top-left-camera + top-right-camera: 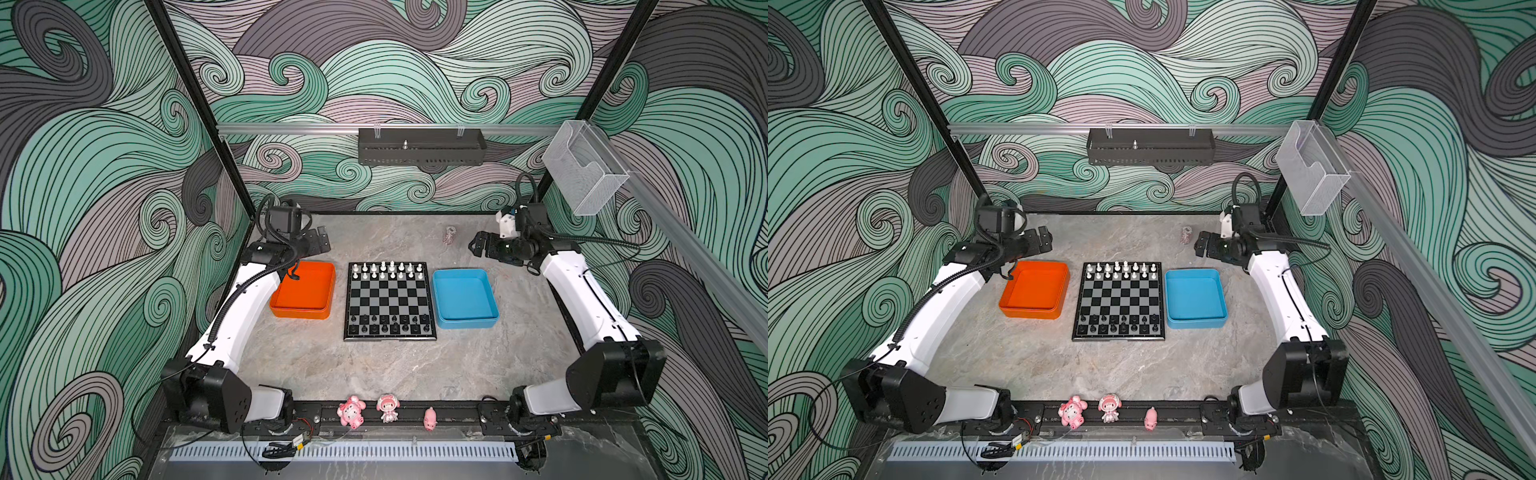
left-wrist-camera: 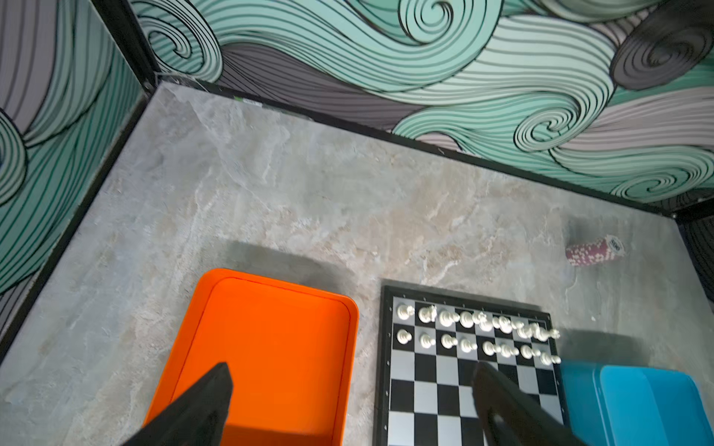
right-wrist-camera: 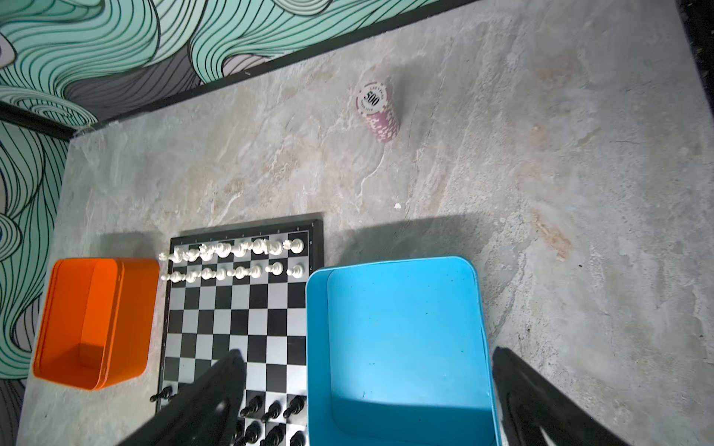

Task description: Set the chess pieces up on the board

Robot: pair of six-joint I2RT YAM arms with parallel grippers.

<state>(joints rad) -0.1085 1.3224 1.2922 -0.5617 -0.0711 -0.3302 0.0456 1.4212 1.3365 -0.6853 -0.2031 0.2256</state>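
1. The chess pieces (image 1: 392,267) are all stood on the chessboard (image 1: 390,301), white far, black near.
2. Left gripper (image 1: 324,240) and right gripper (image 1: 476,245) are held spread, empty.
3. Setup is judged done; only pulling away is called for.

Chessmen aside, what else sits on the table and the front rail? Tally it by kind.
Chessboard: 1
Trays: 2, the orange tray and the blue tray
Pink figurines: 3, on the front rail
Poker chip stack: 1
Total: 7
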